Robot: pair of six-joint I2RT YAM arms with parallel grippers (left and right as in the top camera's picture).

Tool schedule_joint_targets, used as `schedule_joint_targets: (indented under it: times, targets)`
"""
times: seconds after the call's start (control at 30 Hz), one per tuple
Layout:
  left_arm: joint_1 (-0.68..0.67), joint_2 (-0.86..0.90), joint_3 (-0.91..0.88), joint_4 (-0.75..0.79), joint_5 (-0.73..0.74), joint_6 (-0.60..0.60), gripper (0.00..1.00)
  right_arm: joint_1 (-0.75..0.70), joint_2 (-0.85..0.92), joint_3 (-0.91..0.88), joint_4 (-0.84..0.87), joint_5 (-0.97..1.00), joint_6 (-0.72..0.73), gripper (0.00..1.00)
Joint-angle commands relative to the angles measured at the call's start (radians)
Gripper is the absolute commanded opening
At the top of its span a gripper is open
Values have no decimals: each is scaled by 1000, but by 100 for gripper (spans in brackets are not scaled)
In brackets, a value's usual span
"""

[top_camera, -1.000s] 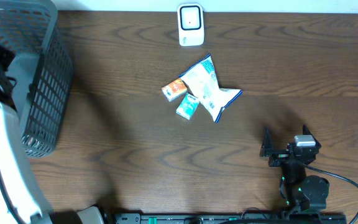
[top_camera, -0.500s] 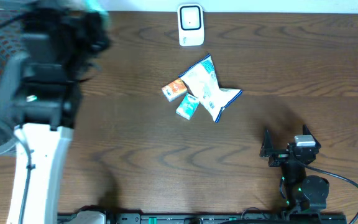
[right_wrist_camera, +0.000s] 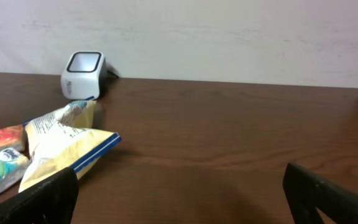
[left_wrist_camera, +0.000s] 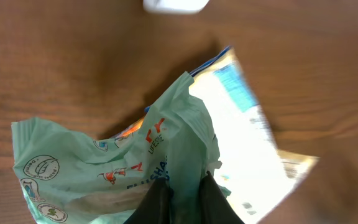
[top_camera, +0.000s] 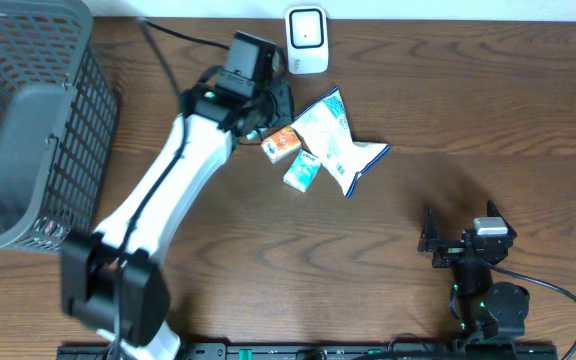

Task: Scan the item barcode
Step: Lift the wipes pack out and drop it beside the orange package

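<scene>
While stretched diagonally toward the scanner (top_camera: 307, 40), pinches a green packet (left_wrist_camera: 104, 168) in the left gripper (left_wrist_camera: 185, 179) above the bag (left_wrist_camera: 247, 143); rests the right gripper (top_camera: 459, 228), jaws wide, folded low.

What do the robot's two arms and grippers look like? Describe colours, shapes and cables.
Left arm: long white links, black joints. Left gripper: slim black fingers. Right arm: black, compact, green light, a black cable looping out. Right gripper: flat black fingers.
</scene>
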Motion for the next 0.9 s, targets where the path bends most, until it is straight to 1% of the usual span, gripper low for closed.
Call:
schedule_joint_targets:
  times: [0.0, 0.1, 0.13, 0.2, 0.23, 0.27, 0.4, 0.43, 0.5, 0.53, 0.67, 0.73, 0.87]
  targets:
    - [2, 65, 10, 1, -126, 21, 8, 3, -5, -2, -4, 8, -12, 99]
    - [2, 101, 10, 1, -242, 25, 8, 3, -5, -2, -4, 8, -12, 99]
    - [2, 113, 10, 1, -256, 28, 12, 3, -5, -2, -4, 8, -12, 99]
    - [2, 132, 10, 2, -256, 28, 17, 3, -5, -2, -5, 8, -12, 99]
    - [2, 140, 10, 2, -256, 28, 17, 3, -5, -2, -4, 8, -12, 99]
    - [2, 150, 10, 2, -256, 28, 22, 3, -5, -2, -5, 8, -12, 99]
    - [6, 169, 10, 16, -266, 28, 25, 3, -5, -2, -5, 8, -12, 99]
    - [8, 171, 10, 21, -267, 28, 31, 3, -5, -2, -5, 8, -12, 99]
    - [15, 170, 11, 33, -275, 32, 47, 3, -5, -2, -5, 8, -12, 99]
    - [19, 169, 11, 40, -275, 43, 52, 3, -5, -2, -5, 8, -12, 99]
    - [53, 145, 22, 47, -275, 96, 54, 3, -5, -2, -5, 8, -12, 99]
    - [77, 115, 28, 47, -276, 107, 58, 3, -5, -2, -5, 8, -12, 99]
    - [150, 6, 31, 47, -275, 107, 60, 3, -5, -2, -5, 8, -12, 99]
